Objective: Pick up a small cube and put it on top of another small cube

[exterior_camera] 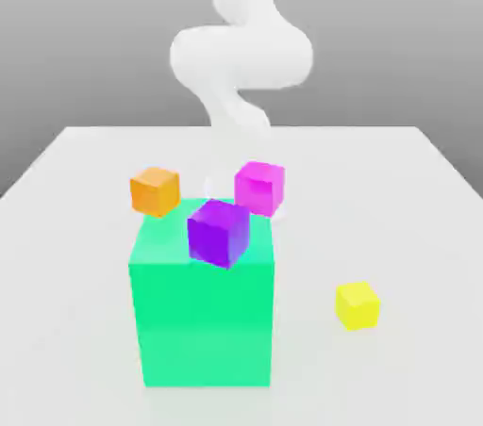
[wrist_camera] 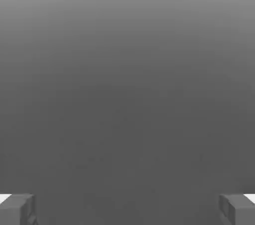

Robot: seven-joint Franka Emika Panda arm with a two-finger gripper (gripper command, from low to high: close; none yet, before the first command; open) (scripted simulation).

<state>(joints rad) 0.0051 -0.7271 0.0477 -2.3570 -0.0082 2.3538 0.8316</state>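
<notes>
The small yellow cube (exterior_camera: 358, 305) lies on the white table, at the exterior view's right of the big green block (exterior_camera: 203, 320) and apart from it. An orange cube (exterior_camera: 155, 191) and a magenta cube (exterior_camera: 259, 188) sit on the block's top, at its back corners. A purple cube (exterior_camera: 219, 233) overlaps the block's top face; I cannot tell whether it rests on it. My white arm (exterior_camera: 241, 52) rises at the back. In the hand view my gripper (wrist_camera: 127, 210) is open, its fingertips (wrist_camera: 17, 209) far apart with nothing between them, facing plain grey.
The white table (exterior_camera: 415, 226) stretches to both sides of the green block, with bare surface at the exterior view's right around the yellow cube and at the left front. The tall green block stands near the table's front.
</notes>
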